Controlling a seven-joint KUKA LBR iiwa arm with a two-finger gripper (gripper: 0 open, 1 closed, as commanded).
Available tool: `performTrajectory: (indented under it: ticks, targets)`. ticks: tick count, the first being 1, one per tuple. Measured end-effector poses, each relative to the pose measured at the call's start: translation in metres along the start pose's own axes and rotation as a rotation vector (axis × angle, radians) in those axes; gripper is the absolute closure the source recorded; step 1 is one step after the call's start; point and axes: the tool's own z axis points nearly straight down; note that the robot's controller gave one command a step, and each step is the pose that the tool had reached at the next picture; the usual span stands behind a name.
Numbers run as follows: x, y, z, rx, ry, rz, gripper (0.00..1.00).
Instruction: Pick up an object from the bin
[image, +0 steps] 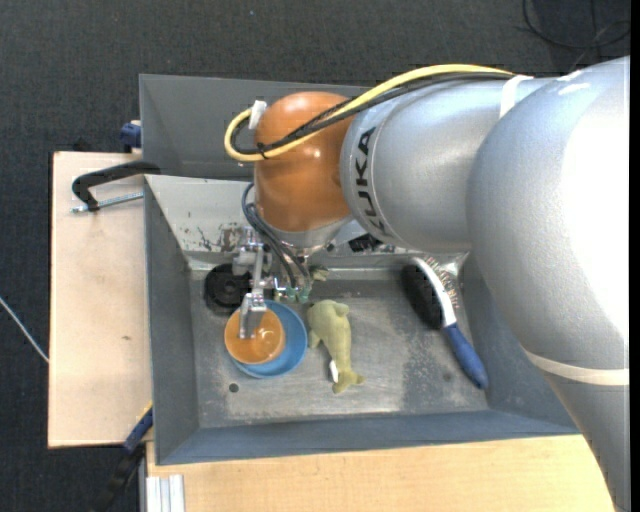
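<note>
The gripper (252, 318) hangs over the orange cup (262, 345) in the blue bowl (292, 348) (its spread I cannot tell), beside a yellow toy (336, 345).

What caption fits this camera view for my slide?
Gripper low over an orange cup nested in a blue bowl, beside a yellow toy, a brush and a black disc.

A pale yellow toy (335, 342), blue-handled brush (427, 296) and black disc (221, 288).
</note>
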Motion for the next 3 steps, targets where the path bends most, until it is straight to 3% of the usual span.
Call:
performTrajectory:
  ticks: [1, 2, 3]
  targets:
    - [0.008, -0.018, 0.042, -0.006, -0.026, -0.080, 0.00]
    - [0.006, -0.019, 0.041, -0.007, -0.033, -0.077, 1.00]
    - [-0.009, -0.028, -0.108, -0.003, -0.021, -0.074, 1.00]
